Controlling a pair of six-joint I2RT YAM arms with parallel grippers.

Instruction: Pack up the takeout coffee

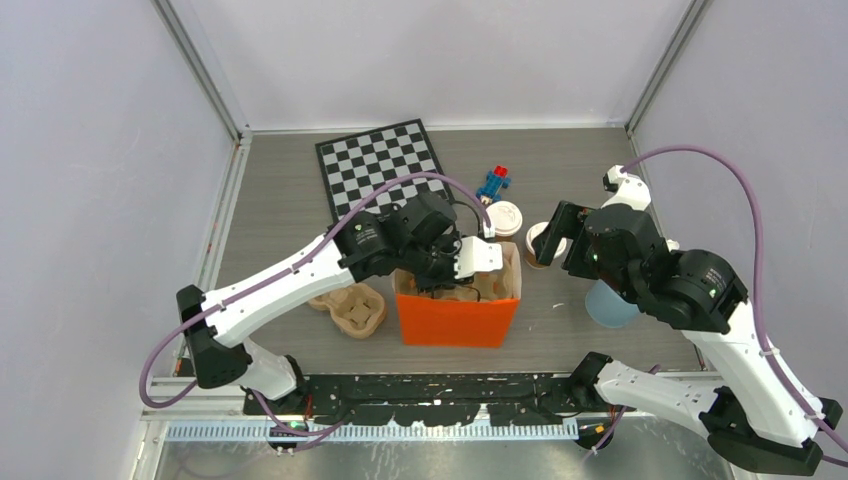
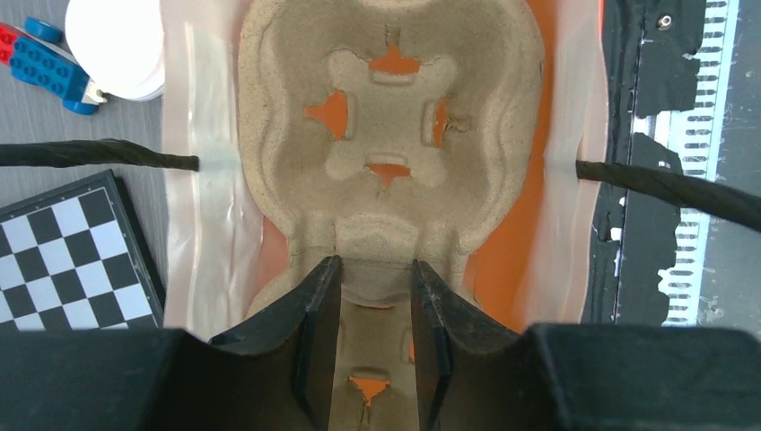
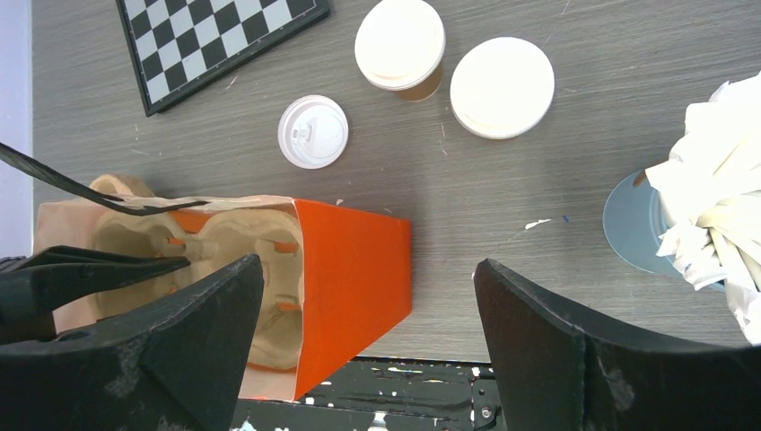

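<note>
A: Any sign of the coffee?
B: Out on the table [image 3: 556, 180], upper part of the right wrist view: kraft cup [image 3: 400, 49] upright under its white lid, wide white lid [image 3: 502, 87] just beside it to the right, small white lid [image 3: 312, 132] lower left, near the orange bag [image 3: 354, 292]. Under those two lids, cannot tell from above. All outside the bag.
A: And inside the bag?
B: Pulp tray [image 2: 395, 117], lying flat in the middle of the left wrist view.
A: Left hand [image 2: 375, 269]?
B: Down in the bag mouth, fingers [image 2: 314, 341] a narrow gap apart over the tray; most likely pinching it.
A: Right hand [image 3: 368, 268]?
B: Spread wide, grasping nothing, above the table with the bag at lower left and the blue tumbler [image 3: 628, 224] at the right edge.
A: Anything else?
B: Second pulp tray [image 1: 350, 308] left of the bag in the top view, checkerboard [image 1: 385, 165] above it
</note>
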